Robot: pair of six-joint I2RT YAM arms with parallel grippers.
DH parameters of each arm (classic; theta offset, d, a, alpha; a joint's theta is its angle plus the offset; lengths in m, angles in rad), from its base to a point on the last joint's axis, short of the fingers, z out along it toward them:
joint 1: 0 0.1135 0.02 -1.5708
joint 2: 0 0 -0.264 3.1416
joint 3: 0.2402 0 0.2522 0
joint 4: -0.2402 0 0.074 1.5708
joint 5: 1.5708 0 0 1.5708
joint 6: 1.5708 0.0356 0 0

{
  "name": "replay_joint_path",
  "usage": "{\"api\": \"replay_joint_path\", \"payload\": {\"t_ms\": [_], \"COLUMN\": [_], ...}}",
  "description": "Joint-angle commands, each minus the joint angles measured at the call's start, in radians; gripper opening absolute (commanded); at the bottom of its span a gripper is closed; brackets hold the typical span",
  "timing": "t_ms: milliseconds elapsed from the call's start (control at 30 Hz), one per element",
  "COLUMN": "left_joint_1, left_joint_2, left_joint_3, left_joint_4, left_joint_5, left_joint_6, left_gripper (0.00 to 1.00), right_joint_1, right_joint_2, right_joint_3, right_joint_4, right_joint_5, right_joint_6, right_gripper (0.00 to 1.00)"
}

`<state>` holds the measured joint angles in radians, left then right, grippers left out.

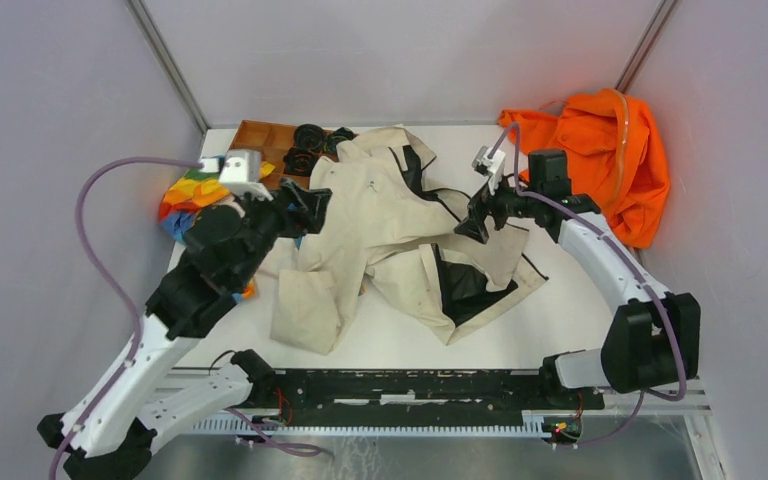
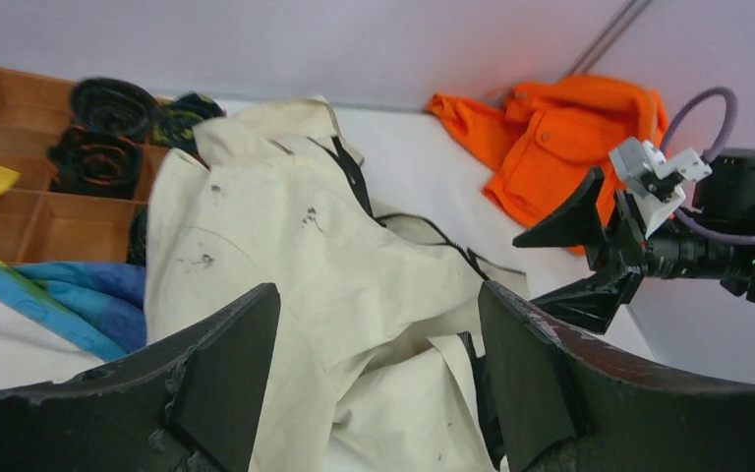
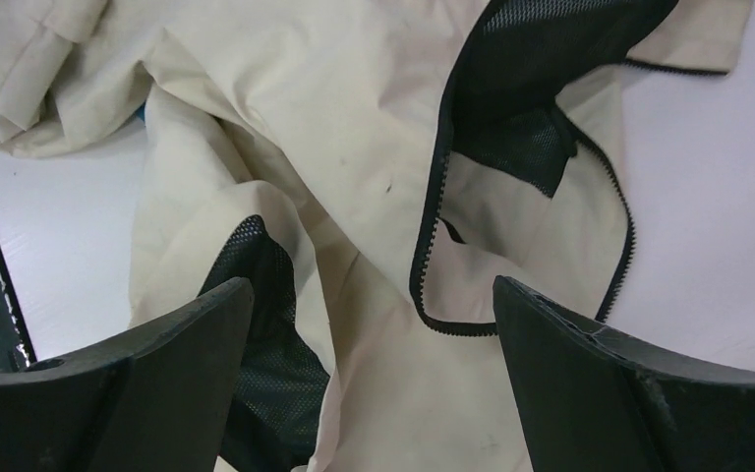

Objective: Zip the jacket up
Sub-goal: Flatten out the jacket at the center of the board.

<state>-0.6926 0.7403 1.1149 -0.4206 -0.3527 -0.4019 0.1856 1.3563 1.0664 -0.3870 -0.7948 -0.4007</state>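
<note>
The beige jacket lies crumpled and unzipped in the middle of the white table, black mesh lining showing at its right flap. Its dark zipper edge curls along the open front in the right wrist view. My left gripper hovers at the jacket's left side, open, with cream fabric below and nothing pinched between its jaws. My right gripper is over the jacket's right flap, open wide, above the cloth and the lining. It also appears open in the left wrist view.
An orange garment is heaped at the back right corner. A rainbow-striped cloth lies at the left edge under my left arm. A wooden compartment tray with black rolled items sits at the back left. A black rail runs along the near edge.
</note>
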Motion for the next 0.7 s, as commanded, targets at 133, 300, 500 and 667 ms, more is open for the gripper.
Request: {"api": "replay_joint_path", "payload": {"t_ms": [133, 300, 500, 667], "left_joint_1": [0.073, 0.218, 0.258, 0.268], "left_joint_2": [0.374, 0.457, 0.378, 0.292], "left_joint_3": [0.094, 0.084, 0.044, 0.066], "left_joint_4": [0.042, 0.082, 0.056, -0.003], "left_joint_5": [0.225, 0.456, 0.401, 0.262], "left_joint_6": [-0.121, -0.249, -0.226, -0.197], "left_gripper": [0.82, 0.79, 0.78, 0.78], "right_joint_1": [0.007, 0.076, 0.32, 0.539], "right_joint_2": [0.176, 0.249, 0.056, 0.003], "right_joint_3": [0.007, 0.031, -0.006, -0.046], "right_joint_4": [0.11, 0.061, 0.297, 0.703], "right_joint_5": [-0.032, -0.08, -0.334, -0.328], "right_joint_6": [0.031, 0.018, 0.386, 0.766], "right_gripper": [0.98, 0.46, 0.12, 0.22]}}
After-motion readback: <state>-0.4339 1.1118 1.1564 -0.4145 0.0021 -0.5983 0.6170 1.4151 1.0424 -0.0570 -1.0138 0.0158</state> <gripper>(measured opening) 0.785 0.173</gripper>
